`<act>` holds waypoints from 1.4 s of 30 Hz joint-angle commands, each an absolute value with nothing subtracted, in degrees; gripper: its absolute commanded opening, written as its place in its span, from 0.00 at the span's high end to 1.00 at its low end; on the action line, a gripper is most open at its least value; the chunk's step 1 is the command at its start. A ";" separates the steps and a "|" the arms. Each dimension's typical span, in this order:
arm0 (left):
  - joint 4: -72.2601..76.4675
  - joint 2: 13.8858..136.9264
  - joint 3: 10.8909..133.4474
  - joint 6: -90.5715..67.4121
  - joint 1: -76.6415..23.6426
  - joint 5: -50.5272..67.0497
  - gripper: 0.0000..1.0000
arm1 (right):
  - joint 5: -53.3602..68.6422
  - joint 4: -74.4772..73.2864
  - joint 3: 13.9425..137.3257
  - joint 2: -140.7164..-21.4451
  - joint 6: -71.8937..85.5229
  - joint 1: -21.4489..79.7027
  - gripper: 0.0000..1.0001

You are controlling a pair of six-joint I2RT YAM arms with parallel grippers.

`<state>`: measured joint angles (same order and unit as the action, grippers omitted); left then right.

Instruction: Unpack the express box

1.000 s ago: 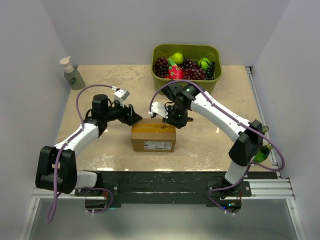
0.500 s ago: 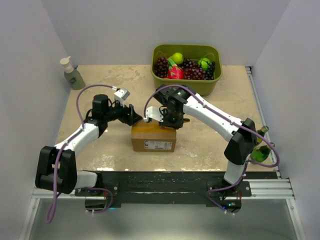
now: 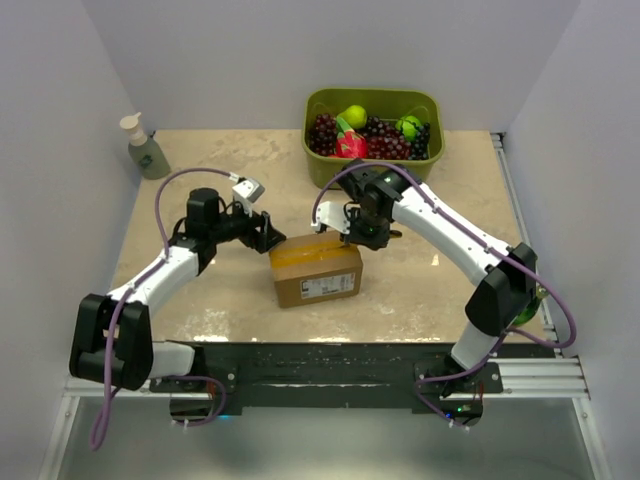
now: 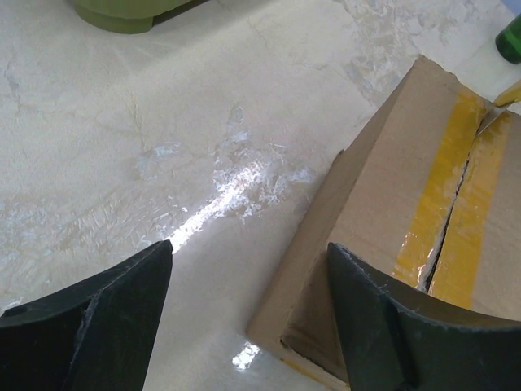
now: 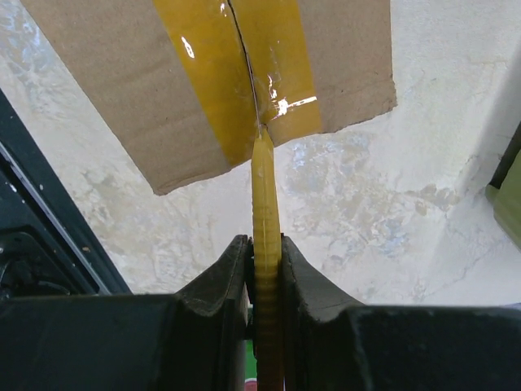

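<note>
Ok, express box [image 3: 316,272] mid-frame in the top view. My right gripper [image 5: 264,252] is clamped on a thin yellow blade [image 5: 264,179], probably a cutter, tip at the tape [image 5: 236,73] seam. My left gripper [image 4: 250,247] gapes beside the box's end. Keep the blade shallow, follow the slit.

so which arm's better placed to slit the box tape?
Right. The right gripper is shut on a yellow cutter, tip at the tape seam of the express box; the left gripper is open, empty, beside the box.
</note>
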<state>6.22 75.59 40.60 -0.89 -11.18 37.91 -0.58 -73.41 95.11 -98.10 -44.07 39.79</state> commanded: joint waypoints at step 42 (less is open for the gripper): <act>11.25 71.98 39.11 19.87 -29.18 40.15 0.24 | -0.09 -80.95 94.22 -95.89 -41.75 38.94 1.00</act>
<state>12.25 69.49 37.82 17.15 -28.91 34.13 -0.30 -76.20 93.30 -96.03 -42.46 38.98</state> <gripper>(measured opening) 0.766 0.187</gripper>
